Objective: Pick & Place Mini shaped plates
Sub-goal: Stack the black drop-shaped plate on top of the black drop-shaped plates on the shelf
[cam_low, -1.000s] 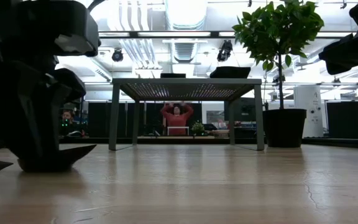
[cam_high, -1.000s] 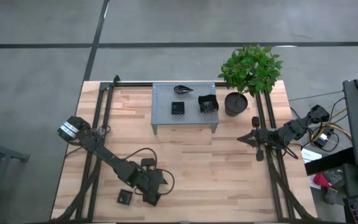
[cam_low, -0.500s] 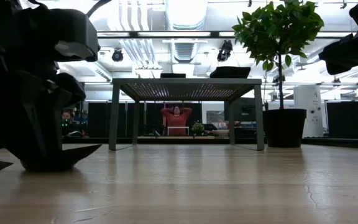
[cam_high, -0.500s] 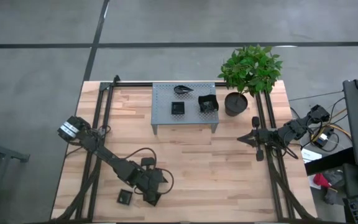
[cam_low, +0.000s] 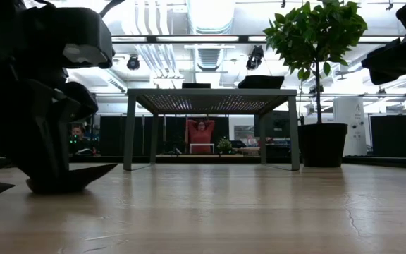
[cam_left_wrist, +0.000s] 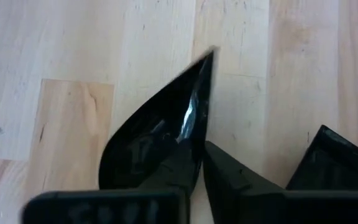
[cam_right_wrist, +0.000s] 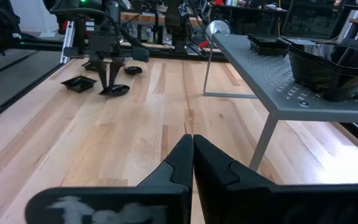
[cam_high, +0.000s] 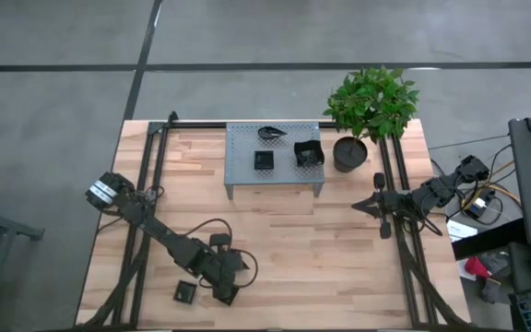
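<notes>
Near the table's front left, my left gripper point(cam_high: 224, 270) point(cam_left_wrist: 201, 148) is shut on a black teardrop-shaped mini plate point(cam_left_wrist: 151, 143) point(cam_low: 83, 176), which sits with its bottom on the wood. Beside it lie three more small black plates point(cam_high: 184, 292) point(cam_high: 219, 242); one plate's corner point(cam_left_wrist: 334, 162) shows in the left wrist view. The grey perforated stand point(cam_high: 243, 173) at the far middle carries a leaf plate point(cam_high: 271, 133), a small square point(cam_high: 264, 160) and a wavy-edged square point(cam_high: 308, 153). My right gripper point(cam_right_wrist: 192, 152) waits shut at the table's right edge point(cam_high: 383, 217). My left gripper pinches the teardrop plate's side rim point(cam_left_wrist: 199, 115) between its two fingers, one finger inside the dish and one point(cam_left_wrist: 229, 177) outside. The fingers slant steeply down from above and lie along the rim toward the pointed tip. The plate lies flat on the table.
A black round pot with a green plant point(cam_high: 349, 152) stands right of the stand. Dark rails point(cam_high: 146, 184) point(cam_high: 404, 249) run along both sides of the table. Bare wood point(cam_high: 302, 258) spreads between the arms. A person point(cam_low: 201, 134) sits in the room beyond.
My left gripper has closed its fingers onto the teardrop plate's rim while staying in place. The plate stays flat on the table where it was.
</notes>
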